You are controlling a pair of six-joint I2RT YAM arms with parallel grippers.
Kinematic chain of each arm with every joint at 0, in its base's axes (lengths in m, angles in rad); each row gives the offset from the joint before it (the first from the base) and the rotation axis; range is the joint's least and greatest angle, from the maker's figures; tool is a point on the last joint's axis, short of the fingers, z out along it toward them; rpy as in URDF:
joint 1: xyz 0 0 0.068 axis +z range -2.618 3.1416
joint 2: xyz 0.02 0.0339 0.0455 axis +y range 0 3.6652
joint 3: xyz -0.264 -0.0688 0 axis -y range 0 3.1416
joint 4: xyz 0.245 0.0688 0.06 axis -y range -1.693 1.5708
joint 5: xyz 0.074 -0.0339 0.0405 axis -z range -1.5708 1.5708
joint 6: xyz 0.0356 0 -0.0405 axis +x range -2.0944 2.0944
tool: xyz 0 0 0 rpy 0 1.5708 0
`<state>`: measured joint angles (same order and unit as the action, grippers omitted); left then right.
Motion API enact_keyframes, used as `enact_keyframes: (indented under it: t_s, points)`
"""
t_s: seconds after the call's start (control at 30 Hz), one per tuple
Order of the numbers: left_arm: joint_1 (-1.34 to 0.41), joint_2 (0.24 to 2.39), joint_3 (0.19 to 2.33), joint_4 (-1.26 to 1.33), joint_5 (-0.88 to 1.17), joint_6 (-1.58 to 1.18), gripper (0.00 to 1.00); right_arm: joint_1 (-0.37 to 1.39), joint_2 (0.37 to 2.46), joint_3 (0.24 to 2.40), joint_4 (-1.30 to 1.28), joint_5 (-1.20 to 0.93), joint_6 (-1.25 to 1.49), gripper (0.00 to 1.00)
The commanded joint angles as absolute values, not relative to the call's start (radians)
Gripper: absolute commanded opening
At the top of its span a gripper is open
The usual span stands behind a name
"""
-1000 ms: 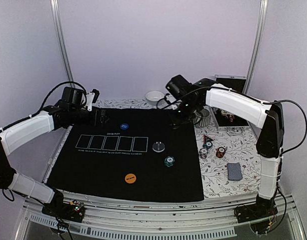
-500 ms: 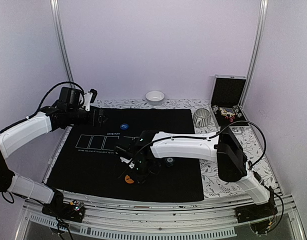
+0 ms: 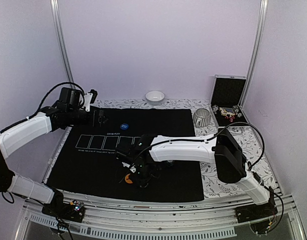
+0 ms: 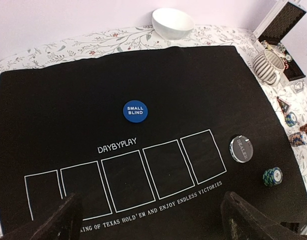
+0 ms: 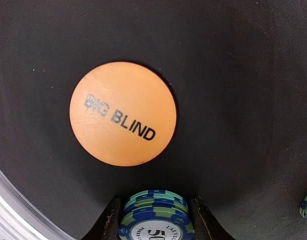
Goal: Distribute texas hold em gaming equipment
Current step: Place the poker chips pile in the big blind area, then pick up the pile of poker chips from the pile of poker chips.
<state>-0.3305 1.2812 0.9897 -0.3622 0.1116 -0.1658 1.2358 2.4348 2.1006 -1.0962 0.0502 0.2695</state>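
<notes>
A table covered with a floral cloth (image 4: 53, 47) is seen against pale walls, and a black felt mat (image 3: 93, 165) printed with five card outlines is spread over it.

The task is judged to be partly done. Three marker discs are laid out on the mat: the blue small-blind disc (image 4: 135, 111), the dealer button (image 4: 241, 148) and the orange big-blind disc (image 5: 122, 114). A green-striped chip stack (image 4: 272, 176) is set near the dealer button. The five outlines are bare and no playing cards can be made out. More chips (image 4: 298, 137) and a red triangular marker (image 4: 282, 104) are waiting on the cloth right of the mat, so most of the dealing-out is thought to be left.

The right gripper (image 5: 156, 220) is clamped on a small stack of green-and-blue chips (image 5: 156, 207), held just beside the orange disc at the mat's near edge. The left gripper (image 4: 153, 225) is spread wide and nothing is carried in it.

The white bowl (image 4: 172, 22) appears empty. What is inside the ribbed mug (image 4: 267, 66) cannot be told. Small items are held in the open black case (image 3: 226, 112), too small to name.
</notes>
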Motion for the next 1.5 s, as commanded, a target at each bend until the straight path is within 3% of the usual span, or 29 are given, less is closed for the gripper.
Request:
enact_keyframes:
  t_s: [0.0,0.17,0.4,0.53,0.7,0.93,1.1,1.3,1.47]
  points:
    - [-0.322,1.273,0.980,-0.363,0.115,-0.166,0.98,1.236,2.469,2.098,-1.108,0.074,0.270,0.41]
    - [-0.322,1.275,0.980,-0.363,0.115,-0.166,0.98,1.238,2.464,2.102,-1.115,0.091,0.265,0.61]
    - [-0.321,1.274,0.983,-0.363,0.116,-0.163,0.98,1.237,2.426,2.147,-1.120,0.077,0.255,0.78]
    - [-0.321,1.278,0.986,-0.363,0.117,-0.163,0.98,1.220,2.292,2.169,-1.082,0.050,0.230,0.88]
    - [-0.321,1.278,0.986,-0.364,0.121,-0.164,0.98,1.108,2.078,2.108,-1.032,0.080,0.240,0.91]
    - [-0.321,1.279,0.988,-0.367,0.125,-0.161,0.98,0.738,1.852,1.812,-0.984,0.149,0.303,0.91]
    - [-0.321,1.286,0.992,-0.376,0.119,-0.156,0.98,0.545,1.881,1.679,-0.955,0.136,0.273,0.92]
    - [-0.321,1.307,1.006,-0.383,0.125,-0.160,0.98,0.459,1.986,1.604,-0.906,0.082,0.231,0.98]
    - [-0.321,1.317,1.015,-0.390,0.123,-0.157,0.98,0.435,2.063,1.581,-0.885,0.063,0.220,0.92]
